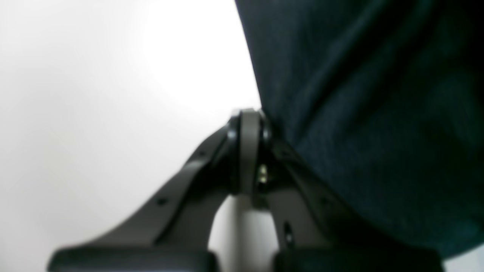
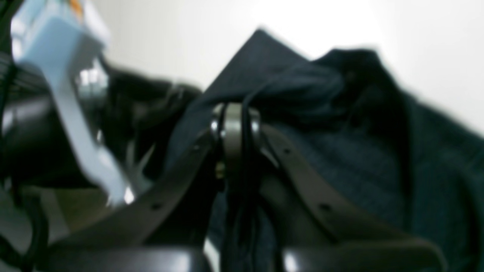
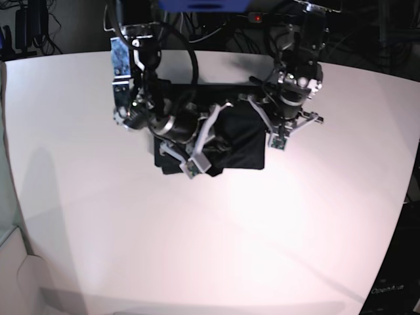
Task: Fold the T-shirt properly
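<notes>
The dark navy T-shirt lies bunched in a rough rectangle at the far middle of the white table. My right gripper is shut, with a fold of the T-shirt running between its pads and more cloth heaped behind it. My left gripper is shut at the shirt's edge, and the T-shirt drapes over its right finger. In the base view both arms hover over the shirt, the right gripper on its left part and the left gripper on its right edge.
The other arm's black and light blue body is close on the left in the right wrist view. Both arm bases and cables stand along the table's far edge. Bare white tabletop stretches in front of the shirt.
</notes>
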Available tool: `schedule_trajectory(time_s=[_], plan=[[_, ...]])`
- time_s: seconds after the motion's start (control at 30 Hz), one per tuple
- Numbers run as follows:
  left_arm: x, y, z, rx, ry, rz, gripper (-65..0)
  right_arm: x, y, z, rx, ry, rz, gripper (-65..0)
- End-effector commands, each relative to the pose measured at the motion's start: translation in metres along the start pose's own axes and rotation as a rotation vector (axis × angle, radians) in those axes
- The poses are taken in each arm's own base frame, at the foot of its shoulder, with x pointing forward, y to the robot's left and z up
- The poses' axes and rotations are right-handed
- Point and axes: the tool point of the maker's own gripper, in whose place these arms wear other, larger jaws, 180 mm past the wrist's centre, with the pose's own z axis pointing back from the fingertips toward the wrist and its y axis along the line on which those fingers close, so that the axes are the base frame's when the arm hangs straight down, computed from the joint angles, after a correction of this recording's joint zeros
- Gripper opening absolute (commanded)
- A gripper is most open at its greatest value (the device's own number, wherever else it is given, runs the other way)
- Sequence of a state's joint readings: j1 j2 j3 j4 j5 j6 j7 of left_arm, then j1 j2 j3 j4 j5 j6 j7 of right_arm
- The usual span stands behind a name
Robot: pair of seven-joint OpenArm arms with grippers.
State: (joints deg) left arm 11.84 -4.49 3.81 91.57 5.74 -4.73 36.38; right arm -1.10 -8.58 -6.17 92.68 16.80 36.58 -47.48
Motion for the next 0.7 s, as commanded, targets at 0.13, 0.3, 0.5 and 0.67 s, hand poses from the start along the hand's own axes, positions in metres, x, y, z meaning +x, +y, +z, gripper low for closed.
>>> schedule_trajectory(time_s=[0.13, 0.3, 0.5, 0.67], plan=[[0.029, 0.004, 0.008, 0.009, -0.090, -0.006, -65.0, 0.038, 0.017, -0.006, 0.049, -0.089, 0.030, -65.0], [0.027, 0.004, 0.007, 0.008, -0.084, -0.006, -65.0, 0.044, 0.024, -0.016, 0.104, -0.118, -0.069, -65.0], [0.024, 0.006, 0.010, 0.013, -0.081, -0.005, -65.0, 0.030, 0.037, -0.035, 0.157, -0.109, -0.106, -65.0], [0.023, 0.014, 0.011, 0.035, -0.079, -0.002, -65.0, 0.022, 0.049, -0.044, 0.192, -0.092, -0.107, -65.0]])
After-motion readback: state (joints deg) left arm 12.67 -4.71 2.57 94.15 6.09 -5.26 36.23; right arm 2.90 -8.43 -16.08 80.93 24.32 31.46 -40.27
